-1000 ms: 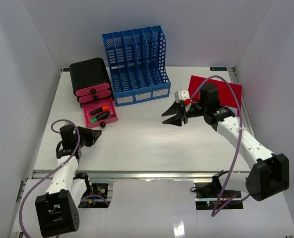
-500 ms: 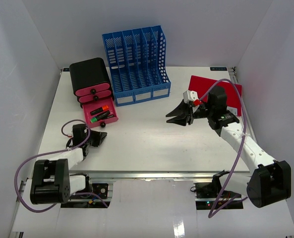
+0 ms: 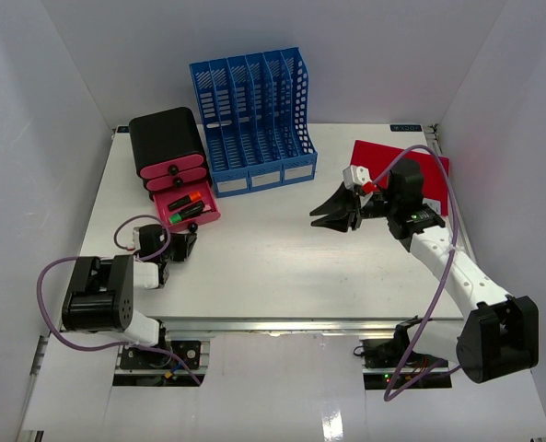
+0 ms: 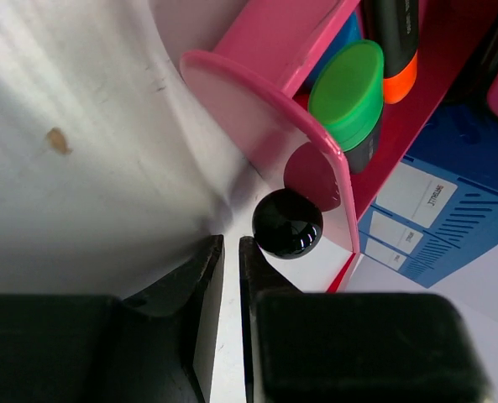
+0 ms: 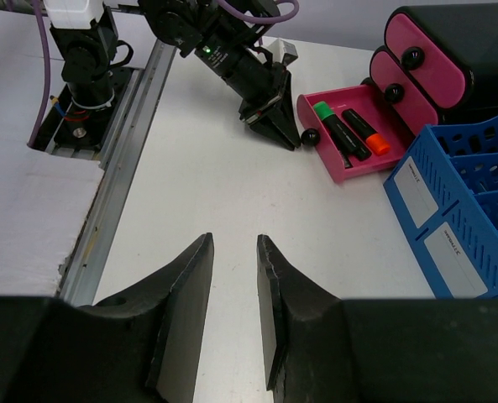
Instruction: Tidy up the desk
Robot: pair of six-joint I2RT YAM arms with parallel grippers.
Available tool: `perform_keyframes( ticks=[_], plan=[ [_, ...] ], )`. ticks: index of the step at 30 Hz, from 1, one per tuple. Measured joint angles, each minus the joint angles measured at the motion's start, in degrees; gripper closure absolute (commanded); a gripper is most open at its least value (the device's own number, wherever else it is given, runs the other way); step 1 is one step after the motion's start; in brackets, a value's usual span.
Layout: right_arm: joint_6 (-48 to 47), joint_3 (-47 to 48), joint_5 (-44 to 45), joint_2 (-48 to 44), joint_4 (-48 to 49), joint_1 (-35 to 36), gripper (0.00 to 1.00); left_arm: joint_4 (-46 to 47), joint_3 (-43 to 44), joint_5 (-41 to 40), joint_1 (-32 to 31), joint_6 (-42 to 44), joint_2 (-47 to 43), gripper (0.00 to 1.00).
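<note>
The white desk (image 3: 282,267) holds a black organizer (image 3: 167,138) with pink drawers. Its lowest pink drawer (image 3: 188,210) is pulled out and holds a green-capped highlighter (image 4: 347,84) and an orange-tipped one (image 4: 391,50). My left gripper (image 3: 184,243) lies low on the desk, its jaws nearly together and empty (image 4: 230,242), the tips just short of the drawer's black knob (image 4: 287,222). My right gripper (image 3: 330,214) hovers over mid-desk, slightly open and empty (image 5: 234,242), pointing toward the drawer.
A blue file rack (image 3: 254,115) stands at the back next to the organizer. A red folder (image 3: 383,157) lies flat at the back right under my right arm. A silver rail (image 3: 282,322) runs along the front edge.
My left arm has folded down flat and its gripper has slid forward to the drawer's knob. My right gripper has drifted a little right and back.
</note>
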Motion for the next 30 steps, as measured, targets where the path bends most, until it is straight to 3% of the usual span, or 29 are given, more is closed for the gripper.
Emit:
perform_keyframes(
  ticks=[14, 30],
  plan=[
    [0.1, -0.7, -0.5, 0.8, 0.5, -0.4, 0.66, 2.0, 1.2, -2.2, -0.1, -1.1, 1.1, 0.60],
    [0.1, -0.7, -1.1, 0.8, 0.5, -2.1, 0.66, -2.9, 8.1, -4.6, 2.3, -0.6, 1.3, 0.56]
  ],
)
